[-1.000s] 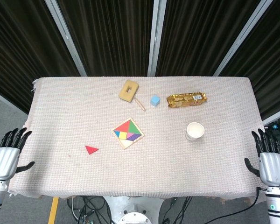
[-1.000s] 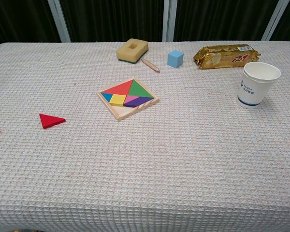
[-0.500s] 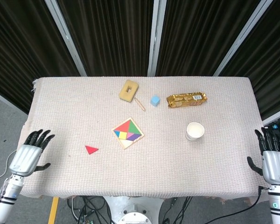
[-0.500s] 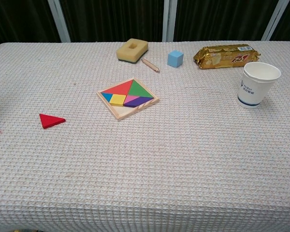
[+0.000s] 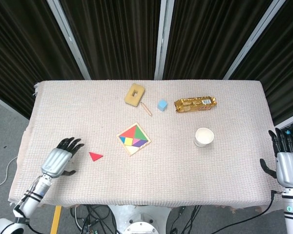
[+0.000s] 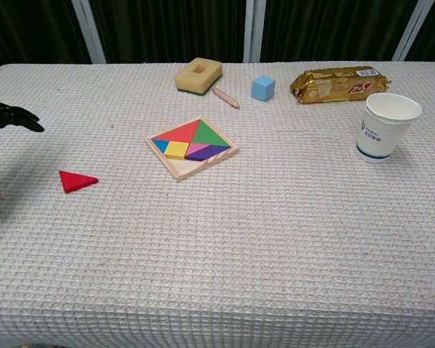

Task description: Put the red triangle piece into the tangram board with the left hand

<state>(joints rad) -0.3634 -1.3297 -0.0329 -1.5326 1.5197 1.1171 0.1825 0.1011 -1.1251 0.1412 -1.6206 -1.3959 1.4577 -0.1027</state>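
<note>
The red triangle piece (image 5: 95, 156) (image 6: 77, 180) lies flat on the table cloth, left of the tangram board (image 5: 134, 138) (image 6: 192, 148). The board is a wooden square holding several coloured pieces, with a bare strip along its near edge. My left hand (image 5: 59, 159) hovers over the table just left of the triangle, fingers spread and empty; in the chest view only its dark fingertips (image 6: 7, 117) show at the left edge. My right hand (image 5: 286, 164) hangs open beyond the table's right edge.
At the back stand a yellow sponge block (image 5: 135, 94), a wooden stick (image 5: 146, 108), a blue cube (image 5: 162, 105) and a gold snack packet (image 5: 196, 104). A white paper cup (image 5: 203, 137) stands right of the board.
My left hand has moved in from beyond the left table edge to just beside the red triangle. The right hand has drifted slightly right. No object moved.
</note>
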